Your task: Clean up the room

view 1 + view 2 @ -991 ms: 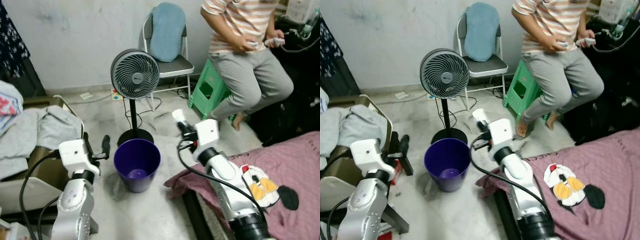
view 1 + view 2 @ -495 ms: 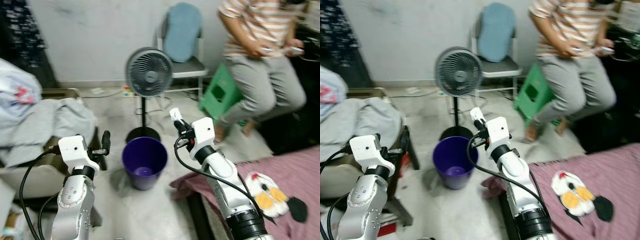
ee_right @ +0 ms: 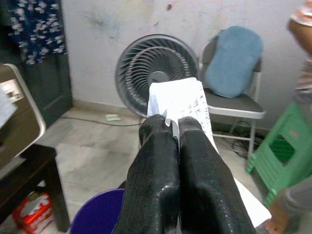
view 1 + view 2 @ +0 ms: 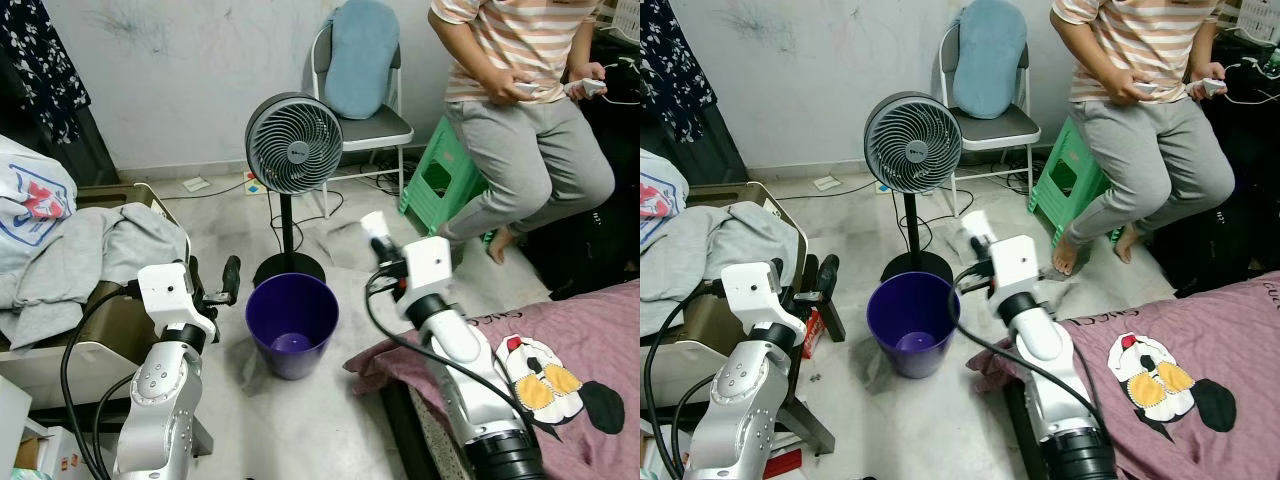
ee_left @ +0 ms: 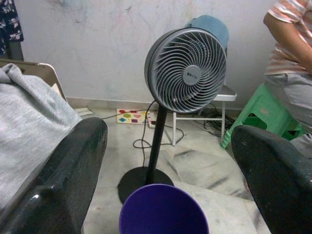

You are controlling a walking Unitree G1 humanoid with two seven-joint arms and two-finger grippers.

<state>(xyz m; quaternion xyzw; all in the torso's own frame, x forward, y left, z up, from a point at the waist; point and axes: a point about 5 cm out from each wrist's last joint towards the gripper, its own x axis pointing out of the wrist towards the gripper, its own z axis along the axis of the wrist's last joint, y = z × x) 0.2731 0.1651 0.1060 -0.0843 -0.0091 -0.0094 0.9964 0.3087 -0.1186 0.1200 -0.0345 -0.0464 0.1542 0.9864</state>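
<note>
A scuffed pale wall (image 4: 180,80) backs a room with a grey stone floor (image 4: 330,430). At the far left, grey clothes (image 4: 95,250) are heaped over a beige case (image 4: 70,355). Just right of that heap the left gripper (image 4: 229,281) is raised beside the bin, its two black fingers (image 5: 56,187) spread wide with nothing between them; in its wrist view the purple bin and the fan stand show in the gap.

The purple bin (image 4: 291,322) stands on the floor between the two arms, upright and empty, its bottom catching the light. Directly behind it is a grey pedestal fan (image 4: 294,143), its round black base just beyond the bin's rim. Behind the fan a folding chair (image 4: 365,125) holds a blue cushion (image 4: 358,55) propped against its back.

Right of the bin, the right gripper (image 4: 378,240) is held up, level with the fan's pole and a little beyond the bin's far rim. Its fingers (image 3: 156,195) are pressed together on a white piece of paper (image 3: 181,105), which sticks out past the fingertips and trails along one side of them.

Further right a person (image 4: 520,110) in a striped shirt and grey trousers sits on a green stool (image 4: 432,180). At the lower right is a bed with a maroon cover (image 4: 580,340) printed with a cartoon figure.
</note>
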